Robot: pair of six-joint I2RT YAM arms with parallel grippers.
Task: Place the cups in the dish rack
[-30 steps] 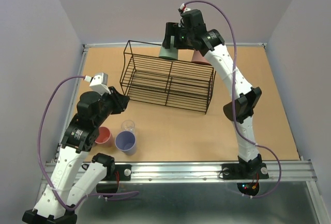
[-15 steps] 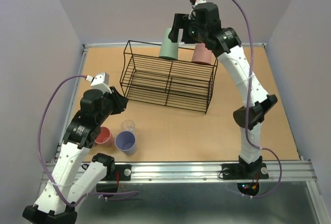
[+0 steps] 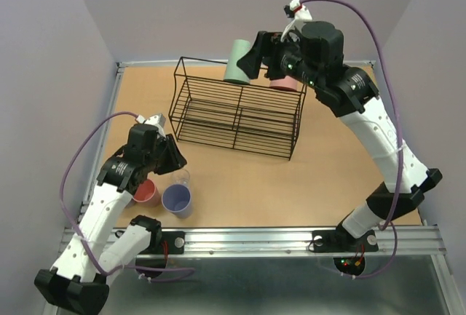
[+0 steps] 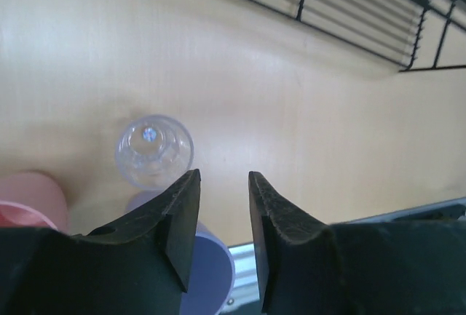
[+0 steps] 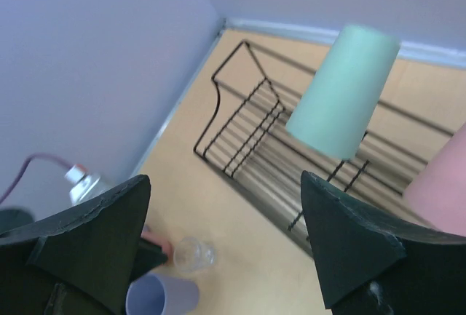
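Left pincer (image 4: 222,180) — slightly apart, empty — is aiming at clear cup (image 4: 154,150) in front of dish rack (image 3: 240,86); right pincer (image 5: 226,184), spread wide, is hanging above it.

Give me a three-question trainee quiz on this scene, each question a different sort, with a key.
1. True or false: the green cup stands mouth-down on the rack.
2. Fill in: in the left wrist view, the thing on the table just ahead of the left hand is the ___.
3. Pick one. The right hand is: A open and empty; B shut on the green cup; C shut on the rack.
Key: 1 true; 2 clear cup; 3 A.
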